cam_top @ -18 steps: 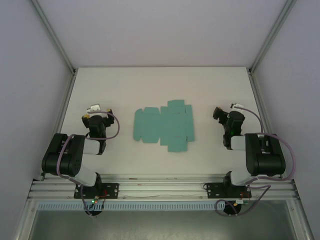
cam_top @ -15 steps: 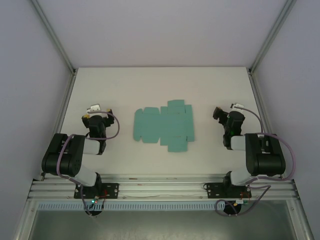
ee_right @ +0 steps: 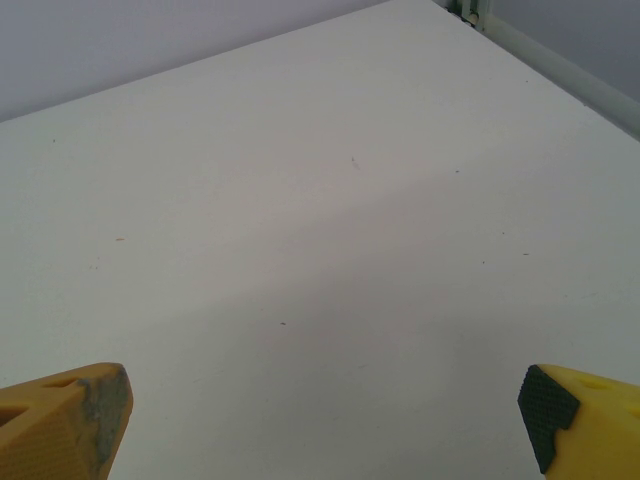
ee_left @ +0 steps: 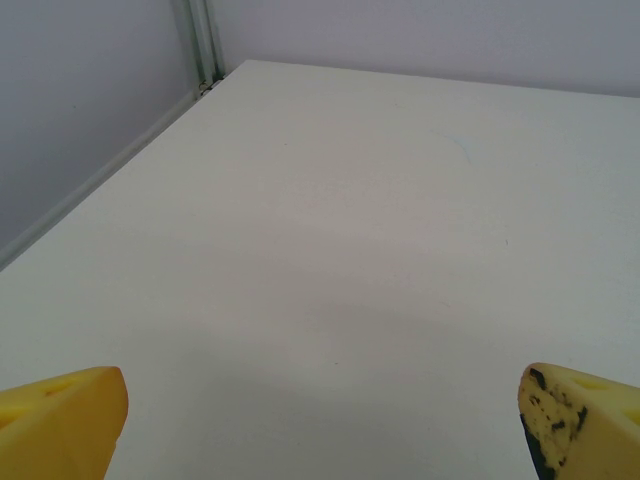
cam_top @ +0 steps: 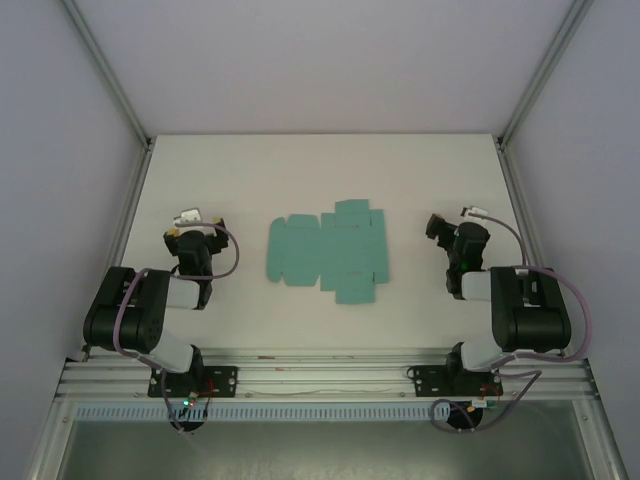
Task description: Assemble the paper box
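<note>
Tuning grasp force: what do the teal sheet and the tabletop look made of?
The paper box: probably thin card or paper with a matte finish. It lies dead flat, has crisp die-cut flaps and shows no glare. The table: smooth off-white board, possibly laminate. It looks even, with faint specks and a soft sheen in the wrist views.

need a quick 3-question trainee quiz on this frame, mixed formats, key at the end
1. True or false: the paper box is already folded up.
2. How does it lie? A) flat on the table, near its middle; B) hanging off the near edge; C) standing on its edge.
3. Fill in: the fingers of the left gripper and of the right gripper stand ___, holding nothing.
Key: 1 false, it is a flat die-cut sheet with its flaps spread. 2 A. 3 open.
</note>
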Tool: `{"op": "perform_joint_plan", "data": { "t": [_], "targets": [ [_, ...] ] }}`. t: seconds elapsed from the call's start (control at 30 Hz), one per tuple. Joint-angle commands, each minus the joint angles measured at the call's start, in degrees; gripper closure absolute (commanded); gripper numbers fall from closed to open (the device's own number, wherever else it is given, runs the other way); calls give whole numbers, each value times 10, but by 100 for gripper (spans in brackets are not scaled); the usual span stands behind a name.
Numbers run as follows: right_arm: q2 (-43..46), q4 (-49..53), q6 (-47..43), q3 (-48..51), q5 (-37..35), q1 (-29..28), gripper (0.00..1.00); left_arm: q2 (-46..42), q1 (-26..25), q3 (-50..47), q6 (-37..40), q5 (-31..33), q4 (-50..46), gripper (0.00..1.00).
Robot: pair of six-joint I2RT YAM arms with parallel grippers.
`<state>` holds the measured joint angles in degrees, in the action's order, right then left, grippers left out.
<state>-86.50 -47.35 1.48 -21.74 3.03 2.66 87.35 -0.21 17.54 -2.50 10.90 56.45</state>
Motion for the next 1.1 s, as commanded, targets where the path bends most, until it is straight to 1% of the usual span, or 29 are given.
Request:
{"op": "perform_joint_plan", "data": {
  "t": [0.0, 0.93, 0.97, 1.0, 1.07],
  "targets": [
    [6, 2, 5, -8, 0, -2, 0, -6, 4, 6, -1, -7, 15, 0],
    [8, -1, 6, -9, -4, -2, 0, -7, 4, 5, 0, -7, 19, 0],
    [17, 17, 8, -17, -9, -2, 0, -12, 3, 8, 7, -4, 24, 0],
    [34, 48, 8, -26, -10, -2, 0, -34, 2, 22, 6, -9, -25, 0],
    [78, 120, 8, -47, -17, -3, 0, -81, 3, 74, -5, -3, -167, 0]
  ]
}}
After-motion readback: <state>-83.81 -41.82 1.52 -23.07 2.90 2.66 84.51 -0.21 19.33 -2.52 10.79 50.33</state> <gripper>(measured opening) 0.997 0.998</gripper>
